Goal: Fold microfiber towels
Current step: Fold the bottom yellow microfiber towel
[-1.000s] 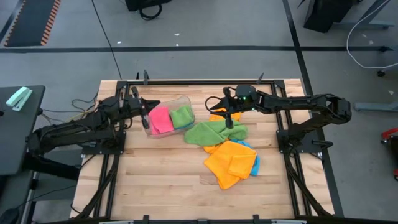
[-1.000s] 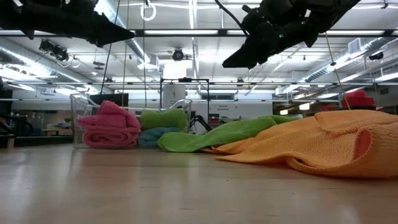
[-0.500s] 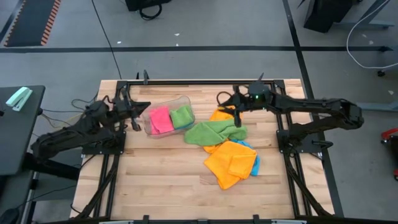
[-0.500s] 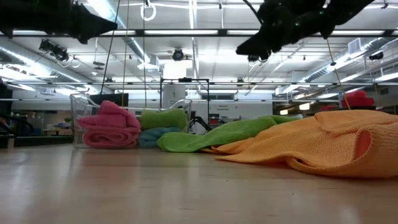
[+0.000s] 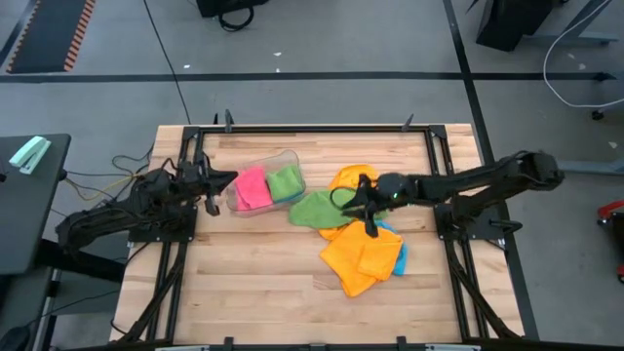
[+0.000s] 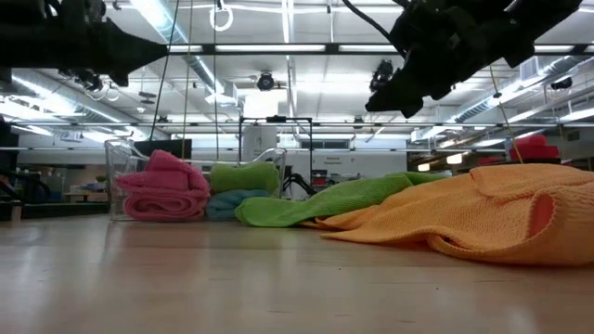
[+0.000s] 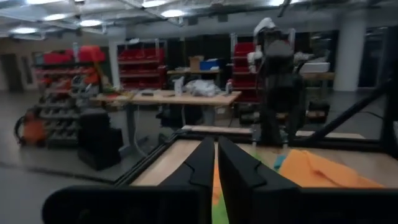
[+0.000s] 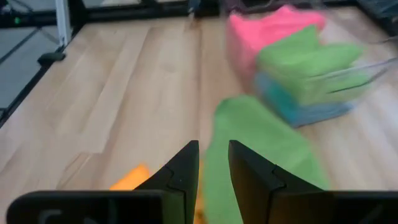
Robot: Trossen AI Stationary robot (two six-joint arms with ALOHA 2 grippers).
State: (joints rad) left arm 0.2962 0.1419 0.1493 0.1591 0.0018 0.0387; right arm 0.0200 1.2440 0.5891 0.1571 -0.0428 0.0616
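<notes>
A loose green towel (image 5: 317, 208) is seen spread near the middle of the desk (image 5: 253, 283), one edge tucked beneath an unfolded orange towel (image 5: 363, 255) under which a blue towel (image 5: 398, 255) peeks out. Another orange towel (image 5: 349, 179) lies just behind the green one. A pink towel (image 5: 252, 187) and a green towel (image 5: 285, 181), both folded, are packed side by side in a clear tub (image 5: 261, 184) towards the left rear of the desk; in the right wrist view a blue layer is glimpsed beneath them.

The step in hand is judged to be the pick-up of the loose green towel. It would be done well if one free corner or edge were pinched cleanly, without the orange cloth lying over it being caught, and if the towel were drawn onto bare wood before any fold is made.

The right gripper (image 5: 369, 207) is held above the pile where green meets orange, its fingers (image 8: 186, 168) parted by a narrow gap with nothing between them and no cloth touched. The left gripper (image 5: 216, 181) is held in the air just left of the tub, its fingers (image 7: 200, 165) almost closed on nothing.
</notes>
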